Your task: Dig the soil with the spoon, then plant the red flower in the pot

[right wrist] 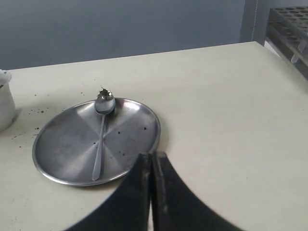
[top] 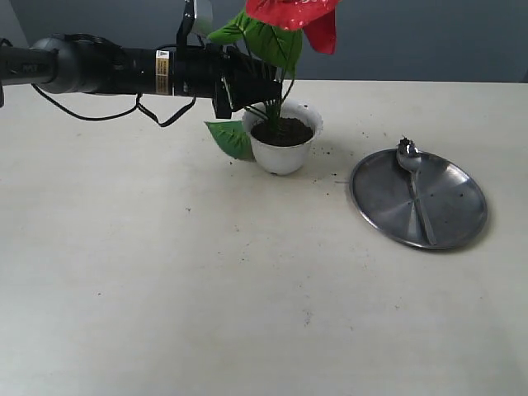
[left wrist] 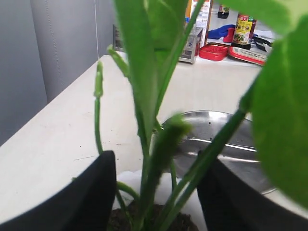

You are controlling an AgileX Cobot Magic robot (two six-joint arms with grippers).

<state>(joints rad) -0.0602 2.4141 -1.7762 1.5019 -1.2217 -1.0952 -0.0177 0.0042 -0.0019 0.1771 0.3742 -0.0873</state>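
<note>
The red flower (top: 297,15) stands upright in the white pot (top: 285,157), its stems (left wrist: 159,159) set in the dark soil (top: 282,132). My left gripper (top: 266,97) reaches in from the left just above the pot rim. Its jaws stand apart on either side of the stems, with a gap on each side, so my left gripper (left wrist: 159,192) is open. The spoon (top: 417,194) lies on the round steel plate (top: 462,210), with crumbs of soil at its bowl. My right gripper (right wrist: 151,161) is shut and empty, held well away from the plate and the spoon (right wrist: 100,144).
Loose soil crumbs dot the table between the pot and the plate. A low green leaf (top: 231,139) hangs by the pot's left side. Bottles and red trays (left wrist: 226,48) stand at the far table edge. A metal rack (right wrist: 291,29) sits at one corner.
</note>
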